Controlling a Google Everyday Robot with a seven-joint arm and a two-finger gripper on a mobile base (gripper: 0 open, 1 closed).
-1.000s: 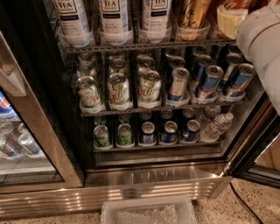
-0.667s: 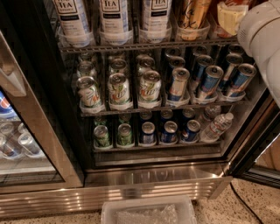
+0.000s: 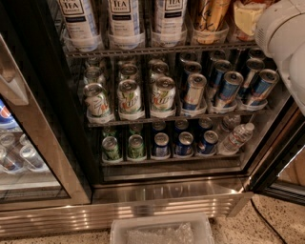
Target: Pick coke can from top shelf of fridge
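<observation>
- The red coke can shows only in part, at the right end of the top shelf, behind the gripper.
- The top shelf [image 3: 157, 49] is the highest rack in sight; clear round cup holders line it, each seating one container so that nothing tips or rolls; tea bottles [image 3: 125, 19] fill the left and middle cups; a gold-tan can [image 3: 209, 14] stands to their right; the pale thing beside it is the gripper's finger.
- On the rack below, green-silver cans [image 3: 129, 97] on the left and blue cans [image 3: 228, 88] on the right lean forward in files, probably so that the next can slides to the front when one is taken.
- On the lowest rack small cans stand upright in a row; a water bottle [image 3: 236, 138] lies tilted at the right end.
- The fridge [image 3: 167, 190] has its door [image 3: 281, 162] swung open at the right, which leaves the racks reachable from the front.
- The gripper is in view at the upper right, level with the right end of the top shelf; whether it is spread, closed or holding anything I cannot tell; the arm's place suggests a reach toward that end of the shelf.
</observation>
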